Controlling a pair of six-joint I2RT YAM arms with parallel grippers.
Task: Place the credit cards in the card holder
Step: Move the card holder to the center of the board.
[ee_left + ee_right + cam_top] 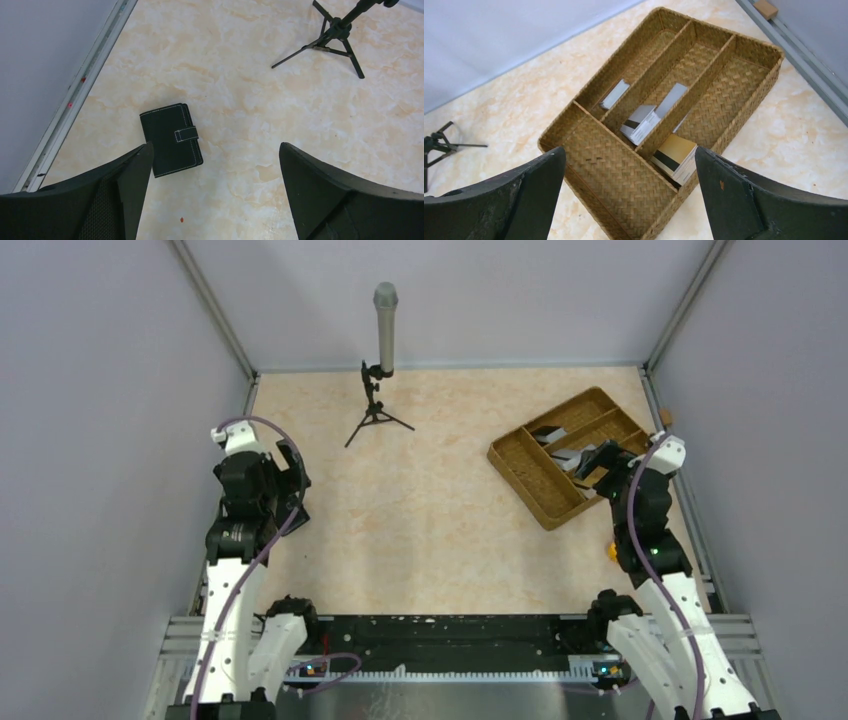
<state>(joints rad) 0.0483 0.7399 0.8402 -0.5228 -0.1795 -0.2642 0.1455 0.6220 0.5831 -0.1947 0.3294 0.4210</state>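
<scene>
- My left fingers (122, 192) stand wide open with nothing between them.
- The card holder (171, 140) lies closed and flat on the worktop (430, 530), near its left edge by the wall rail, with its clasp tab fastened across the front. In the left wrist view it sits at the tip of the finger on the left, not in the gap.
- My right fingers (536, 187) are also spread wide and empty, over the near end of the woven tray (591, 167) at the right of the worktop, well apart from the card holder.
- The credit cards (641, 124) lie in the tray's three long compartments: a silver one on the left, pale ones in the middle, and a tan one with a dark stripe on the right. The print is too small for me to read.
- A wooden block (766, 8) sits on the far right rail.
- A microphone stand (378, 405) stands at the far middle.
</scene>
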